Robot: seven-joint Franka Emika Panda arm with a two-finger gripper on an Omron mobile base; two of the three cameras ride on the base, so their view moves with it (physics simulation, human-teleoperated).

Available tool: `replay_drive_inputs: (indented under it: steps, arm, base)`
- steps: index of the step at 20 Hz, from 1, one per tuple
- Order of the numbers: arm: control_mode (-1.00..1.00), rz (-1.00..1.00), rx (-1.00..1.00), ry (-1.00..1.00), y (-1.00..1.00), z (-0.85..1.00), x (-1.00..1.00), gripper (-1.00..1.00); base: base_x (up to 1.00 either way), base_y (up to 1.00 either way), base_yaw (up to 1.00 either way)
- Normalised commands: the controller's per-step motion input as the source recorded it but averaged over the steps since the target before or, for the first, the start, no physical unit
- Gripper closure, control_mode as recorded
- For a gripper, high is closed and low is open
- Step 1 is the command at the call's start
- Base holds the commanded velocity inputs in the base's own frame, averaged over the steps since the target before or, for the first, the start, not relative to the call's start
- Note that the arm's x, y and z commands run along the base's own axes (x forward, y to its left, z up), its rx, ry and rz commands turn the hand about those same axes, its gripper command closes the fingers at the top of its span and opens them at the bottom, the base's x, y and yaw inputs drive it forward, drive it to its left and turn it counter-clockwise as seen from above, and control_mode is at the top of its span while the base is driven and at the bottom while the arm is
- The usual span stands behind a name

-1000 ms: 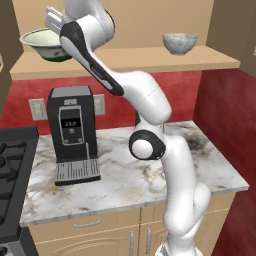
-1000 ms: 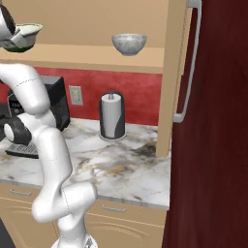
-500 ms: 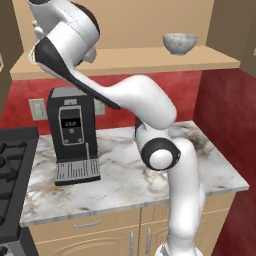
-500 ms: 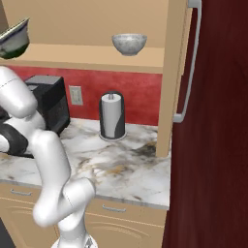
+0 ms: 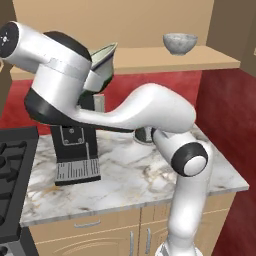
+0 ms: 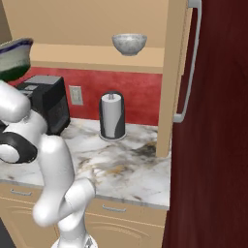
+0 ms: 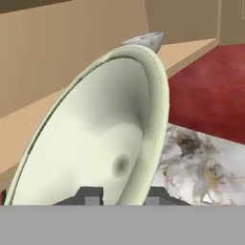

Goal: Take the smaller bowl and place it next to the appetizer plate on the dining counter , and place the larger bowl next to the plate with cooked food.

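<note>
I've got the larger bowl (image 7: 95,139) pinched by its rim in my claw (image 7: 119,194), cream inside, green foot showing in the right base view, and it's riding tilted, nearly on edge. That's my worry: with only the rim held, a fast swing could let it swivel or slide out, and the drop onto the marble counter (image 5: 130,175) would be a long one. My arm is also folded close above the black coffee machine (image 5: 75,150); I judge a careless sweep could clip it or the wooden shelf (image 5: 200,59). The smaller bowl (image 6: 129,43) sits upright on that shelf, well apart from me, waiting. Around me: veined marble top, red backsplash, a paper towel roll (image 6: 112,116) by the wall, a dark stove (image 5: 12,170) to my left, a deep-red fridge (image 6: 213,121) to my right.
</note>
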Motion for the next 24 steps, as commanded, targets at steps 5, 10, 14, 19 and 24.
replay_drive_inputs:
  steps: [5, 10, 14, 19, 24]
  arm:
    - [-1.00, 0.02, 0.13, -0.08, -0.99, -0.59, -1.00, 1.00]
    - [-1.00, 0.09, 0.20, -0.14, -1.00, -0.65, -1.00, 1.00]
    - [-1.00, 0.21, 0.25, -0.25, -1.00, -0.24, -0.68, 1.00]
    - [-1.00, 0.41, 0.31, -0.33, -0.99, 0.00, -0.27, 1.00]
    - [-1.00, 0.60, 0.29, -0.12, -0.87, -0.20, 0.07, 1.00]
  base:
    - [0.00, 0.00, 0.00]
    - [0.00, 0.00, 0.00]
    - [0.00, 0.00, 0.00]
    - [0.00, 0.00, 0.00]
    - [0.00, 0.00, 0.00]
